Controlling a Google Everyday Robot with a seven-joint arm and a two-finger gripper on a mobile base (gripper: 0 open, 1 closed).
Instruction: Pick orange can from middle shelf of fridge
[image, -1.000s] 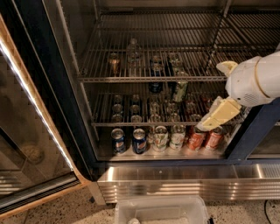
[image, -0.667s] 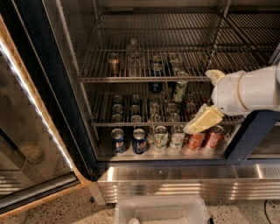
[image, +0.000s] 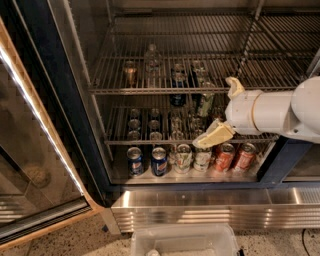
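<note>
The orange can (image: 130, 74), dull amber with a silver lid, stands at the left of the middle shelf (image: 150, 90), a chrome wire rack in the open fridge (image: 75, 115). A clear bottle (image: 152, 62) and a few dark cans (image: 178, 76) stand to its right on the same rack. My gripper (image: 221, 111) is at the right, in front of the racks, on a white arm. Its two cream fingers are spread open and empty, one (image: 233, 86) by the front edge of the top rack, the other by that of the middle shelf. It is well right of the orange can and apart from it.
The fridge floor below holds several silver-lidded cans (image: 155, 125). On the fridge floor stand blue cans (image: 159, 161), pale cans (image: 183, 158) and red-orange cans (image: 223, 157). The glass door (image: 30, 150) hangs open at left. A ribbed steel base panel (image: 200, 210) and a white bin (image: 185, 242) lie below.
My arm and gripper have moved left across the fridge front, toward the middle of the racks. The cans have not moved.
</note>
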